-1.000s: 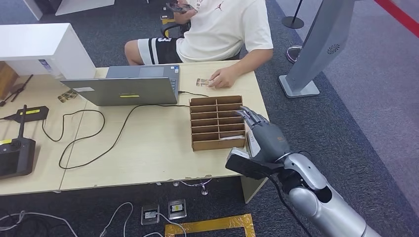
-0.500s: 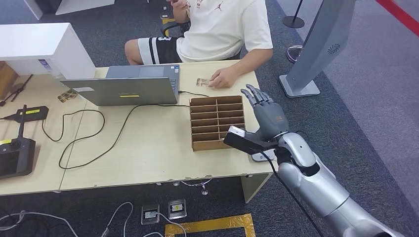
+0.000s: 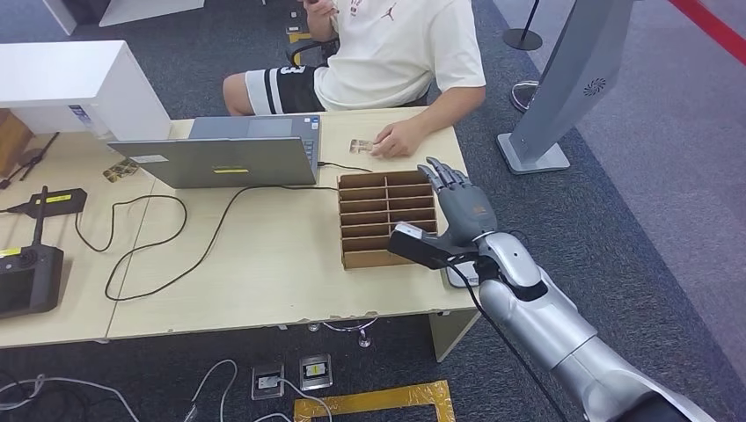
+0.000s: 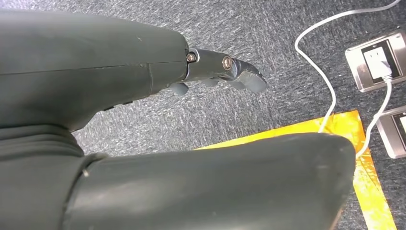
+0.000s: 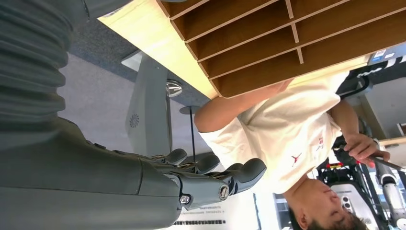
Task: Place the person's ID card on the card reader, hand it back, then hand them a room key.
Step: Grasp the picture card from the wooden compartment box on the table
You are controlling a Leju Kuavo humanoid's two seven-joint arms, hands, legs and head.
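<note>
Hovering above the desk (image 3: 264,264), the right hand (image 3: 459,207) sits at the right edge of the brown slotted organizer (image 3: 387,218), its fingers (image 3: 437,174) extended and holding nothing. Beyond the organizer's far side, the ID card (image 3: 361,146) lies flat on the desk, with the person's hand (image 3: 400,141) resting just beside it, fingertips at the card's edge. An open laptop (image 3: 224,154) stands left of the organizer, a black cable trailing from it. The left hand (image 4: 143,120) hangs over grey carpet near yellow floor tape (image 4: 359,158) and floor sockets (image 4: 378,60); whether its fingers are wide or curled cannot be told.
</note>
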